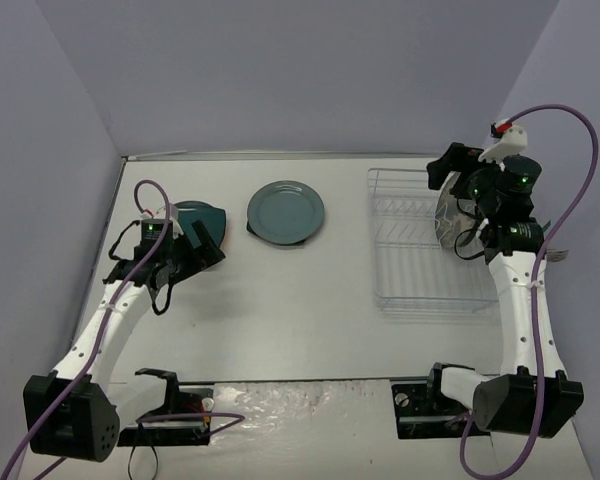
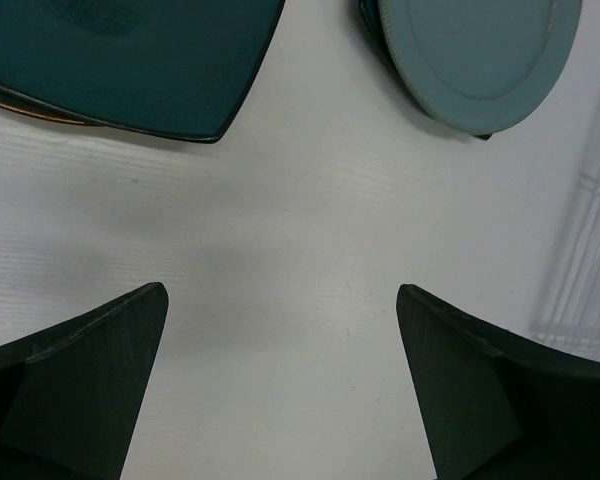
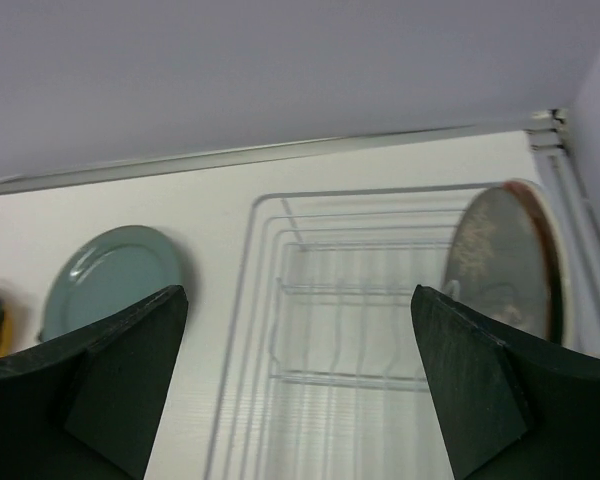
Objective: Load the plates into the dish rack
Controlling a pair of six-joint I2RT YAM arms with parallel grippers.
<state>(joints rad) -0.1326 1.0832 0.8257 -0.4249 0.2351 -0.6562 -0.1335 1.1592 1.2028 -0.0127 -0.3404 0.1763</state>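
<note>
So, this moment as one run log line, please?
right gripper: open above dish rack | speckled plate: on edge in rack | left gripper: open by dark teal square plate | grey-green round plate: on table

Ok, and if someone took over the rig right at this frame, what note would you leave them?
Left gripper: open, empty, above bare table near the dark teal squarish plate.
Right gripper: open, empty, over the dish rack.
Done: more than one plate stands on edge at the rack's right side.
Left to do: the squarish plate, with an orange edge showing beneath it, and the grey-green round plate. Both lie flat on the table, left of the rack.
</note>
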